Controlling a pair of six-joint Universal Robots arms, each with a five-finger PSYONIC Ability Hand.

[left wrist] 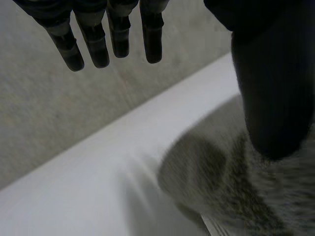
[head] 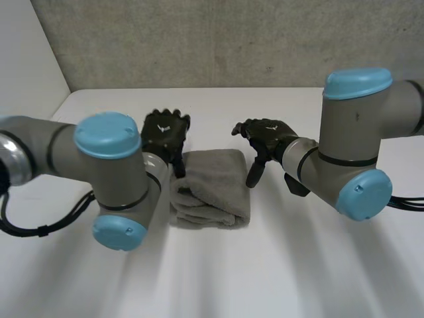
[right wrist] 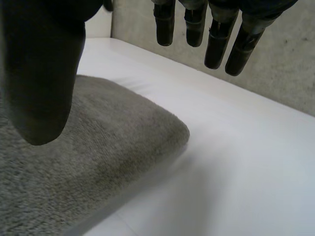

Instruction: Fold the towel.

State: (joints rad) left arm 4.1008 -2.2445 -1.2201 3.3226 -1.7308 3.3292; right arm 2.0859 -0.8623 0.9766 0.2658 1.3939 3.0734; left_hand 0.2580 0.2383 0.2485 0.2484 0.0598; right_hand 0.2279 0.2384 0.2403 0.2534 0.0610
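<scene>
A grey towel (head: 212, 189) lies folded into a thick stack in the middle of the white table (head: 278, 265). My left hand (head: 165, 136) hovers just beyond the towel's far left corner, fingers straight and empty. In the left wrist view its fingers (left wrist: 118, 37) hang above the table while the thumb (left wrist: 273, 93) is over the towel (left wrist: 221, 182). My right hand (head: 265, 140) is beside the towel's far right corner, open and holding nothing. In the right wrist view its thumb (right wrist: 42, 83) is above the towel (right wrist: 98, 157), and its fingers (right wrist: 216, 37) are past the towel's edge.
A grey wall (head: 218, 40) rises behind the table's far edge. Both grey arms with light-blue caps (head: 109, 136) reach in from the near sides, flanking the towel.
</scene>
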